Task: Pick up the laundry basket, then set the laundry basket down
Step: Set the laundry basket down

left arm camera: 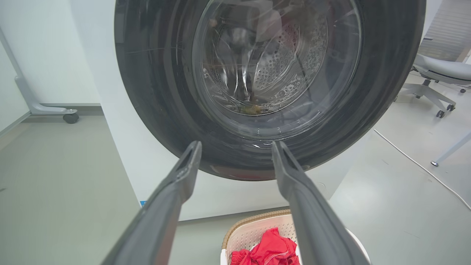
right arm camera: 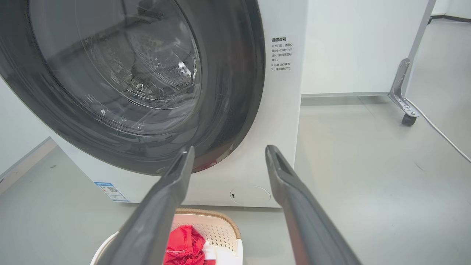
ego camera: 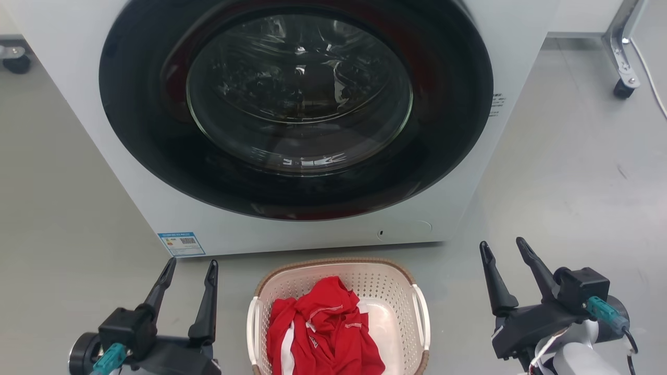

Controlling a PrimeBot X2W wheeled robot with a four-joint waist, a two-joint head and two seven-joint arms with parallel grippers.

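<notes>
The left gripper (ego camera: pixel 190 264) is held with its two dark fingers spread apart and nothing between them. The right gripper (ego camera: pixel 503 245) is spread and empty in the same way. The laundry basket (ego camera: pixel 383 286) is seen standing on the grey floor (ego camera: pixel 563 182) between the two grippers, just in front of the washing machine (ego camera: pixel 312 232). It is touched by neither gripper, and the right one is set somewhat farther off than the left.

Nothing of the task can be judged done. The basket is not yet gripped, so the whole sequence is left — closing in on the white side handles, taking hold, lifting, then setting it down. One handle (ego camera: pixel 251 328) is turned toward the left gripper and the other (ego camera: pixel 423 323) toward the right.

A red garment (ego camera: pixel 325 328) with white trim is heaped inside the basket, more toward its left side, so an uneven load may be expected.

The machine's round glass door (ego camera: pixel 297 104) is shut, and the cabinet rises close behind the basket's brown far rim — this is judged the main obstruction to a forward swing. A blue label (ego camera: pixel 181 244) is stuck low on the cabinet front. A castered frame leg (ego camera: pixel 622 86) and a white cable (ego camera: pixel 654 78) are seen well apart at the right, and an office chair (left arm camera: pixel 441 70) farther off.
</notes>
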